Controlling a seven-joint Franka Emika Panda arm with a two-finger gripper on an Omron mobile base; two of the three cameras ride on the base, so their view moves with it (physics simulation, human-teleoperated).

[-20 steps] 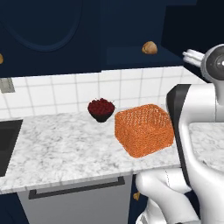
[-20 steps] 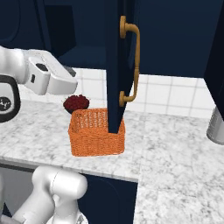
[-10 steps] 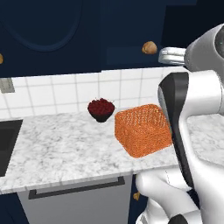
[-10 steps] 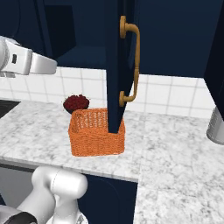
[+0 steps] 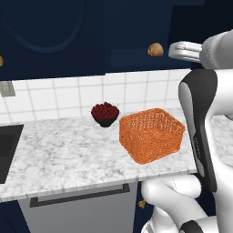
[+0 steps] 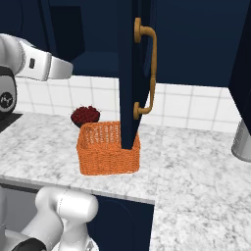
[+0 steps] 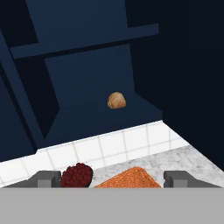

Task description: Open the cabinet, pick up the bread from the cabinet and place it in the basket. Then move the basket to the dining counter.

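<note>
Hand view: hand (image 7: 111, 179) released | bread (image 7: 116, 100) on cabinet shelf (image 7: 131, 114) | berry bowl (image 7: 77, 175) below

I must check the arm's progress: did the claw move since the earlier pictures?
Yes. In the left base view the claw has advanced leftward, closer to the small tan-brown bun in the cabinet.

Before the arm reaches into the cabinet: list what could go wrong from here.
1. The bread sits deep on the cabinet shelf; the open gripper may nudge the bun further back instead of enclosing it.
2. The open cabinet door hangs over the basket in the right base view, so arm or bread could clip it on the way down.
3. The bowl of berries stands close beside the basket; a missed drop may hit it.
</note>
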